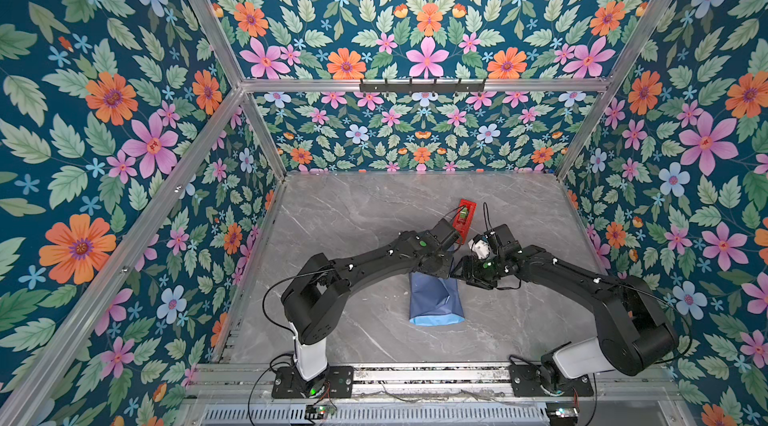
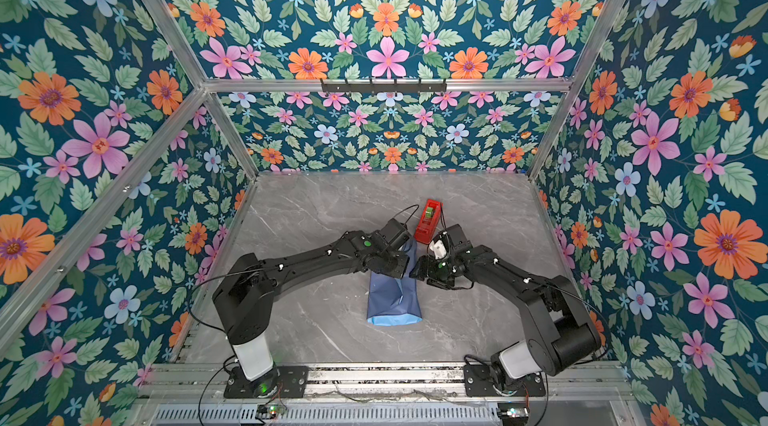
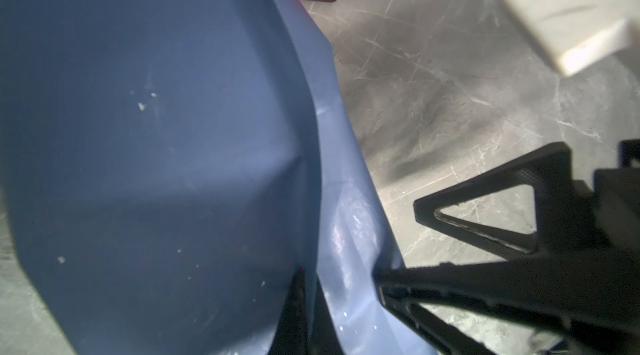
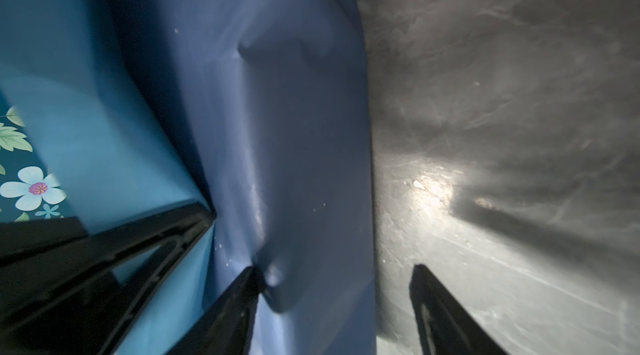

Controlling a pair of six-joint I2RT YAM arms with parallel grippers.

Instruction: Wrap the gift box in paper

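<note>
A creased slate-blue sheet of paper [image 1: 434, 299], folded into a long bundle with a light-blue edge at its near end, is laid on the middle of the grey marbled desk [image 1: 353, 216]. A fold partway along it is pinched in the closed left hand [image 3: 341, 280], near a narrow red plastic tape dispenser [image 2: 428, 220]. The right hand [image 4: 332, 275] is held wide, one finger [image 4: 242, 301] touching the paper, its mate over bare desk.

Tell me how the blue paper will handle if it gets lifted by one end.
Probably floppy: the paper bulges and folds where the left fingers pinch it. Likely light, being a thin sheet. It may dent easily; a dimple shows by a right finger.
</note>
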